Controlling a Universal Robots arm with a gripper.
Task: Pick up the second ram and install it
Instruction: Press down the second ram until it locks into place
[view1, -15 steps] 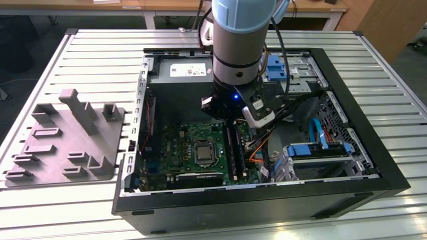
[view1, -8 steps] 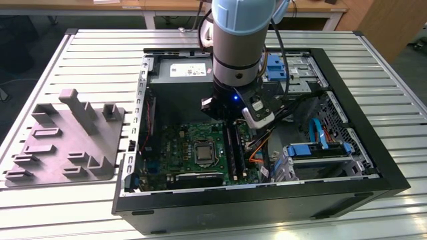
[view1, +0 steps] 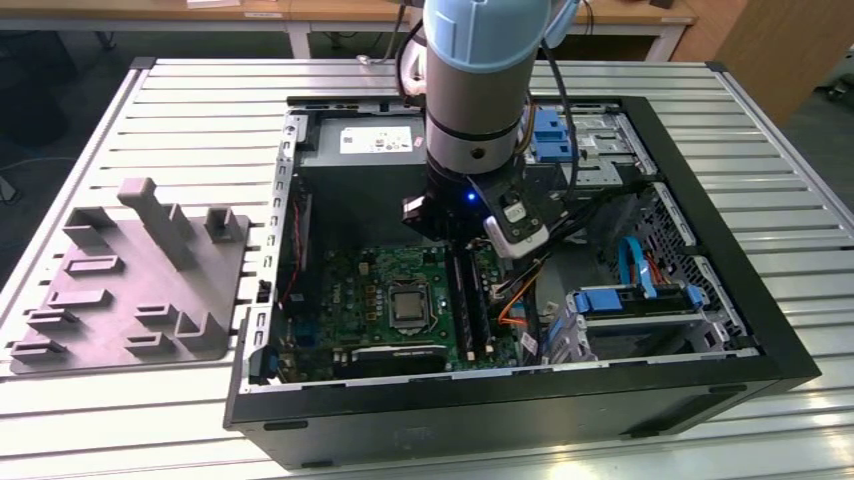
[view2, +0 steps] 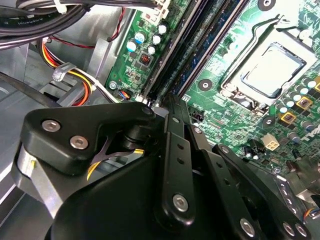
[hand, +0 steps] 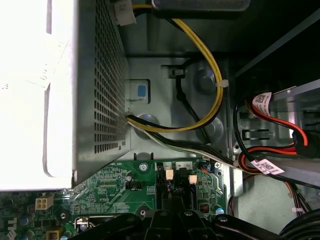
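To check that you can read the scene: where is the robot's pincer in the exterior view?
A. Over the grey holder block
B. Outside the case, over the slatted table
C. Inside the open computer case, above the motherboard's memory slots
C: the pincer is down inside the computer case, right above the memory slots of the motherboard.
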